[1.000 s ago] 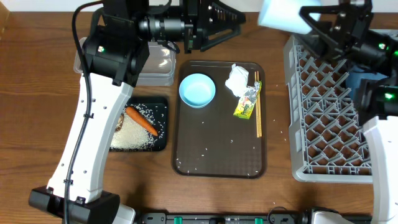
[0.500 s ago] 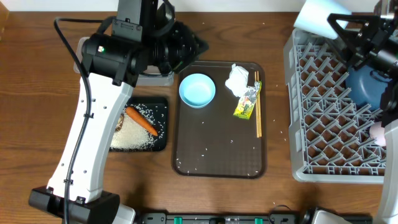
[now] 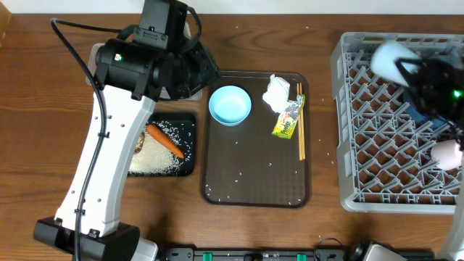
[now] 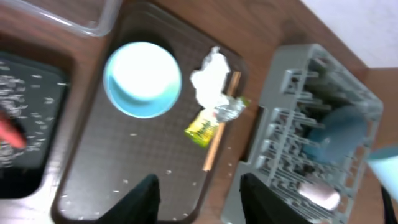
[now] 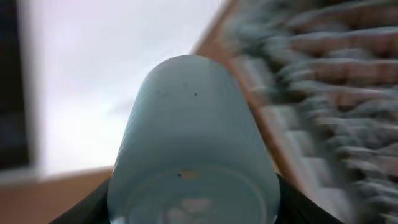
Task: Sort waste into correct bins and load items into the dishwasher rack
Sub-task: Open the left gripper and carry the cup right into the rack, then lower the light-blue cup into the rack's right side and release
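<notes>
right gripper is closed around one light-blue cup, held over the grey rack. left gripper is open with nothing in it. one blue plate and one pink cup sit in the rack. the brown tray has one bowl, one paper ball, one wrapper, two chopsticks. one carrot lies with rice in the black tray.

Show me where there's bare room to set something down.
The brown tray's near half is nearly bare, bordered by the light-blue bowl above and the chopsticks on the right. A strip of table between tray and dishwasher rack is free. Crowded: the tray's far right corner, with crumpled paper and wrapper; the black tray, full of rice and carrot.
</notes>
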You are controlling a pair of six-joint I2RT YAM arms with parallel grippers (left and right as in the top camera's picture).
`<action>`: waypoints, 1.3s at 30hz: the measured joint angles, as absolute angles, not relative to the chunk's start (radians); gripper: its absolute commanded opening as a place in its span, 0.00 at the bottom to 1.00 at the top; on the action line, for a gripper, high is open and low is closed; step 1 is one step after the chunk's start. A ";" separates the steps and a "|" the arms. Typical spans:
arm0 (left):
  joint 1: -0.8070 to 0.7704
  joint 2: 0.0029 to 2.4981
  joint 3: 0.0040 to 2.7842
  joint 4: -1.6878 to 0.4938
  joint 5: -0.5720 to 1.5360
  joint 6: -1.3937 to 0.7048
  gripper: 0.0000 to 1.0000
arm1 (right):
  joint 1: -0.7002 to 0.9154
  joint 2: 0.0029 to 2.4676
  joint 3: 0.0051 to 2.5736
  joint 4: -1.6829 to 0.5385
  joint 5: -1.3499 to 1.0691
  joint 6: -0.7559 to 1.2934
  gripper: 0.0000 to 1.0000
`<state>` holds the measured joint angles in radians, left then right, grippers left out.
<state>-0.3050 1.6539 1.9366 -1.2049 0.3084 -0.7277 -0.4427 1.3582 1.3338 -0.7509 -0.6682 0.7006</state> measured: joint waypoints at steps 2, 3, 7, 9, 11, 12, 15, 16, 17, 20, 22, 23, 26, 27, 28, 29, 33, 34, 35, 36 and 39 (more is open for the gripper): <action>-0.305 1.654 1.937 -1.211 0.284 -0.728 0.45 | -0.483 1.358 1.343 -0.822 -0.568 0.668 0.30; -0.305 1.654 1.937 -1.212 0.276 -0.728 0.45 | -0.505 1.358 1.348 -0.859 -0.510 0.656 0.30; -0.305 1.654 1.937 -1.213 0.254 -0.728 0.45 | -0.536 1.358 1.353 -0.985 -0.319 0.612 0.31; -0.305 1.654 1.937 -1.213 0.250 -0.728 0.45 | -0.535 1.358 1.353 -1.026 -0.243 0.591 0.32; -0.305 1.654 1.937 -1.213 0.247 -0.728 0.45 | -0.535 1.358 1.353 -1.050 -0.179 0.572 0.32; -0.305 1.654 1.937 -1.213 0.246 -0.728 0.45 | -0.535 1.358 1.353 -1.061 -0.141 0.562 0.32; -0.305 1.654 1.937 -1.214 0.243 -0.728 0.45 | -0.535 1.358 1.354 -1.093 -0.065 0.543 0.32; -0.308 1.654 1.937 -1.213 0.240 -0.728 0.45 | -0.535 1.359 1.354 -1.102 -0.043 0.540 0.32; -0.309 1.654 1.937 -1.213 0.237 -0.728 0.45 | -0.535 1.361 1.354 -1.108 -0.021 0.537 0.32; -0.320 1.654 1.937 -1.212 0.236 -0.728 0.45 | -0.535 1.382 1.356 -1.110 0.023 0.532 0.34; -0.328 1.654 1.937 -1.212 0.236 -0.728 0.45 | -0.535 1.401 1.357 -1.110 0.037 0.529 0.34; -0.332 1.654 1.937 -1.212 0.236 -0.728 0.45 | -0.535 1.417 1.358 -1.110 0.043 0.529 0.34; -0.338 1.654 1.937 -1.212 0.236 -0.728 0.46 | -0.535 1.461 1.359 -1.110 0.046 0.529 0.34; -0.338 1.654 1.937 -1.212 0.236 -0.728 0.45 | -0.535 1.480 1.359 -1.110 0.045 0.529 0.34; -0.338 1.654 1.937 -1.212 0.236 -0.728 0.46 | -0.535 1.497 1.359 -1.108 0.043 0.529 0.34; -0.338 1.654 1.937 -1.212 0.236 -0.728 0.46 | -0.535 1.515 1.359 -1.107 0.036 0.529 0.34; -0.338 1.654 1.937 -1.212 0.236 -0.728 0.45 | -0.535 1.557 1.359 -1.107 0.016 0.521 0.42; -0.338 1.654 1.937 -1.212 0.236 -0.728 0.45 | -0.535 1.559 1.359 -1.107 0.012 0.518 0.47; -0.338 1.654 1.937 -1.211 0.236 -0.728 0.45 | -0.535 1.559 1.359 -1.106 0.006 0.514 0.52; -0.338 1.654 1.937 -1.211 0.236 -0.728 0.45 | -0.535 1.559 1.359 -1.107 0.000 0.513 0.57; -0.338 1.654 1.937 -1.210 0.236 -0.728 0.46 | -0.535 1.559 1.359 -1.107 -0.008 0.504 0.74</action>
<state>-0.3378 1.6539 1.9366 -1.2102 0.2356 -0.7277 -0.5354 1.5589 1.3590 -1.1069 -0.0082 0.5041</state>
